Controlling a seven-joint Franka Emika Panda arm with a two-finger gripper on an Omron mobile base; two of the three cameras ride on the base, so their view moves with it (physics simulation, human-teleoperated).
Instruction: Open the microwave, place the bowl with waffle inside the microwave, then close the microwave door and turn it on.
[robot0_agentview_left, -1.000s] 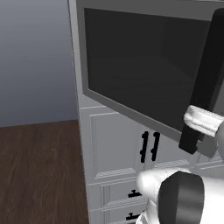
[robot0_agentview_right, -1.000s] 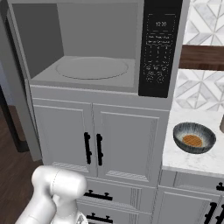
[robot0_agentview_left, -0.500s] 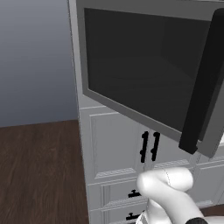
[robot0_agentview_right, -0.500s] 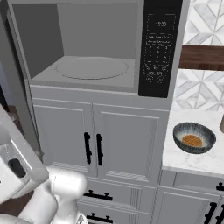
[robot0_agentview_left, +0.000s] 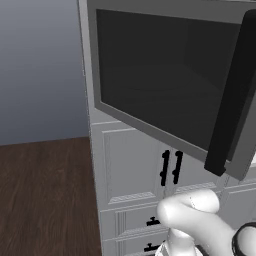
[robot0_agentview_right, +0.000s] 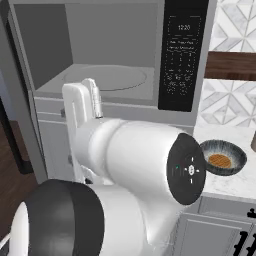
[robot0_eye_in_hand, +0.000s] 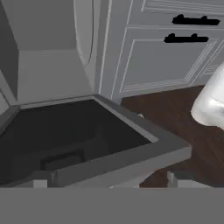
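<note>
Across the upper right of the left base view the microwave door (robot0_agentview_left: 165, 85) stands swung open, its black bar handle (robot0_agentview_left: 232, 95) at the right edge, the white arm bent low at the bottom right. Filling the right base view's centre, the arm's wrist fronts the microwave (robot0_agentview_right: 110, 55); the bowl (robot0_agentview_right: 222, 157) with waffle (robot0_agentview_right: 219, 160) sits at right on the counter (robot0_agentview_right: 225, 182). Seen tilted from the hand view, the door fills the lower left; the gripper's jaws stand wide, holding nothing.

glossy white rounded arm links, dark grey joint bands; black round cap with small markings
</note>
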